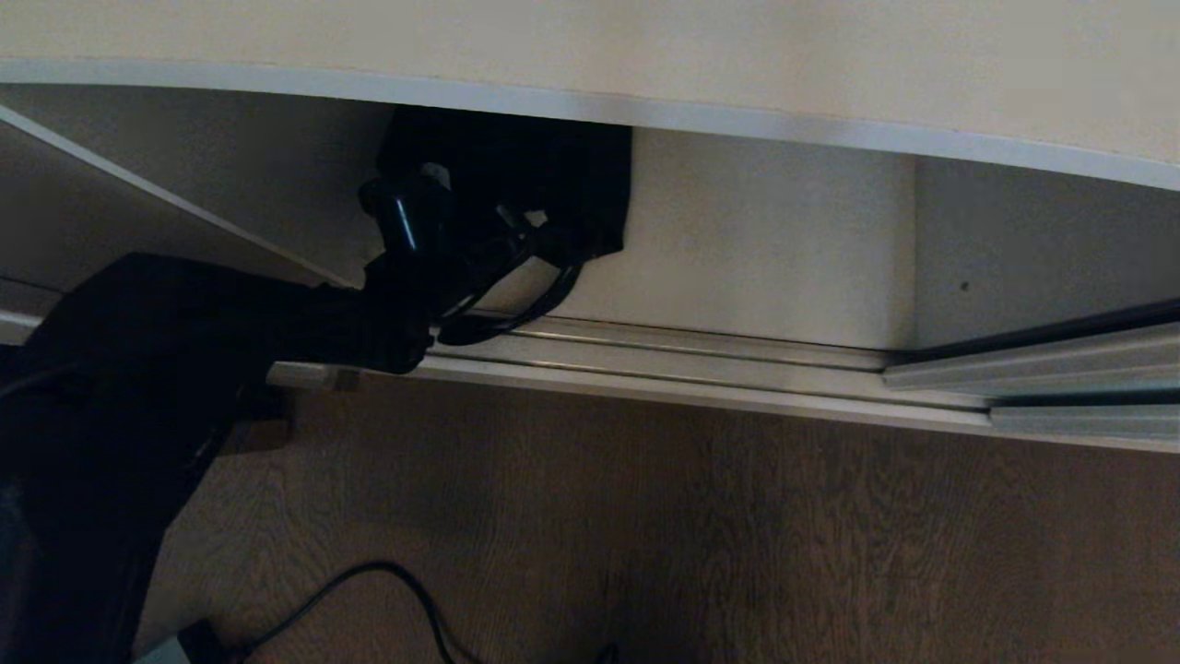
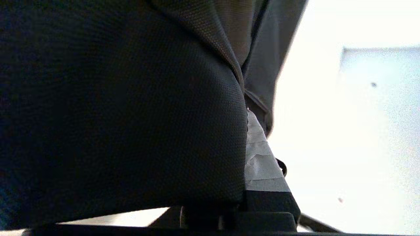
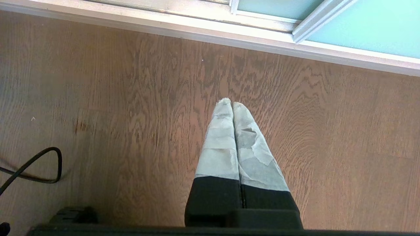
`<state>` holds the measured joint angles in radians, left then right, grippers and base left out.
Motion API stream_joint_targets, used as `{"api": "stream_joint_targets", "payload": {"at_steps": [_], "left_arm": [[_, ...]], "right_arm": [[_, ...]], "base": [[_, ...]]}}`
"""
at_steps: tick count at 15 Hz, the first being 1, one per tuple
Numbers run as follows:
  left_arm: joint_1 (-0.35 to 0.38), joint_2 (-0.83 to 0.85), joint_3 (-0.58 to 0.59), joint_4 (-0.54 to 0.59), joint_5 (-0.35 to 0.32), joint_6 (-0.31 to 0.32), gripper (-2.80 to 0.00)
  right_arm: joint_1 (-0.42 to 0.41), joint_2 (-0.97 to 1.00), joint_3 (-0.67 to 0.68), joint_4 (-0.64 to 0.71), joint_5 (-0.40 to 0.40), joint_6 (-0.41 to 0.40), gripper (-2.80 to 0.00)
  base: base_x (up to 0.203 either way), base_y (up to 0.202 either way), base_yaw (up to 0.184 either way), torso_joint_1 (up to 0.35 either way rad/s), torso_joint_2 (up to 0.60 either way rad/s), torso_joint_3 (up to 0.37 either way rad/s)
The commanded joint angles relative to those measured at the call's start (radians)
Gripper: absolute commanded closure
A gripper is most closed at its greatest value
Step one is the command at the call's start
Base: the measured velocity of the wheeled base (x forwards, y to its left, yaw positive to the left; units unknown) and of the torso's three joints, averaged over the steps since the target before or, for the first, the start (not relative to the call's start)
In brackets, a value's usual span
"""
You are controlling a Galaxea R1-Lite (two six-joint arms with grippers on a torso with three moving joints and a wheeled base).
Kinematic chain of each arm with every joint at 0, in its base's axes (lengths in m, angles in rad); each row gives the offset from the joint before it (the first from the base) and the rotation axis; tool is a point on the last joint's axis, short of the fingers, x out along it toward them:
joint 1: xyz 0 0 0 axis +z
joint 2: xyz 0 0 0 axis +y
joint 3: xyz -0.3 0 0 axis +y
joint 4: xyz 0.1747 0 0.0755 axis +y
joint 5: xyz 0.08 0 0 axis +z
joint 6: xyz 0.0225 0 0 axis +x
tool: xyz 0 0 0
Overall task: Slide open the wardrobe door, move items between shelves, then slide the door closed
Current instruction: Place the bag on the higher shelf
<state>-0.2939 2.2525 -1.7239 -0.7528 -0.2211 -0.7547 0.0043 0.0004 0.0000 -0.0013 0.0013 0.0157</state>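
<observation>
The black fabric bag (image 1: 544, 175) hangs in the open wardrobe bay just under the front edge of an off-white shelf (image 1: 756, 118). Its straps (image 1: 525, 309) droop onto the metal floor track. My left gripper (image 1: 502, 231) reaches in from the lower left and is shut on the bag. In the left wrist view the bag's black cloth (image 2: 118, 114) fills most of the picture and hides one finger; the other taped finger (image 2: 262, 160) presses against it. The sliding wardrobe door (image 3: 367, 29) is mint-green glass, pushed to the right. My right gripper (image 3: 232, 103) is shut and empty over the floor.
The door track (image 1: 701, 355) runs along the wardrobe's base, with the door frames' lower rails (image 1: 1079, 373) at the right. The brown wood-grain floor (image 1: 701, 535) lies in front. A black cable (image 1: 369, 576) lies on the floor at the lower left.
</observation>
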Motion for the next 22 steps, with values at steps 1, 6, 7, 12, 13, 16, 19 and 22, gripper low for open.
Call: {"api": "stream_joint_targets", "payload": {"at_steps": [1,6,7,12,13,16,19,22], "left_arm": [[-0.024,-0.119,0.095,-0.003,0.001,-0.003,0.00],[-0.122,-0.254,0.313,-0.004,0.130,0.032,0.00],[-0.139,-0.274,0.346,-0.001,0.157,0.037,0.00],[-0.198,-0.419,0.441,0.071,0.189,0.043,0.00],[-0.214,-0.455,0.453,0.093,0.204,0.044,0.00],[-0.251,-0.559,0.537,0.153,0.244,0.064,0.00],[-0.270,-0.665,0.633,0.207,0.250,0.078,0.00],[-0.290,-0.766,0.716,0.275,0.261,0.079,0.00]], "right_arm": [[0.000,-0.005,0.000,0.000,0.000,0.000,0.00],[0.000,-0.005,0.000,0.000,0.000,0.001,0.00],[0.000,-0.005,0.000,0.000,0.000,0.000,0.00],[0.000,-0.005,0.000,0.000,0.000,0.001,0.00],[0.000,-0.005,0.000,0.000,0.000,0.000,0.00],[0.000,-0.005,0.000,0.000,0.000,0.000,0.00],[0.000,-0.005,0.000,0.000,0.000,0.000,0.00],[0.000,-0.005,0.000,0.000,0.000,0.000,0.00]], "base": [[0.000,0.000,0.000,0.000,0.00,0.000],[0.000,0.000,0.000,0.000,0.00,0.000],[0.000,0.000,0.000,0.000,0.00,0.000],[0.000,0.000,0.000,0.000,0.00,0.000],[0.000,0.000,0.000,0.000,0.00,0.000],[0.000,0.000,0.000,0.000,0.00,0.000],[0.000,0.000,0.000,0.000,0.00,0.000],[0.000,0.000,0.000,0.000,0.00,0.000]]}}
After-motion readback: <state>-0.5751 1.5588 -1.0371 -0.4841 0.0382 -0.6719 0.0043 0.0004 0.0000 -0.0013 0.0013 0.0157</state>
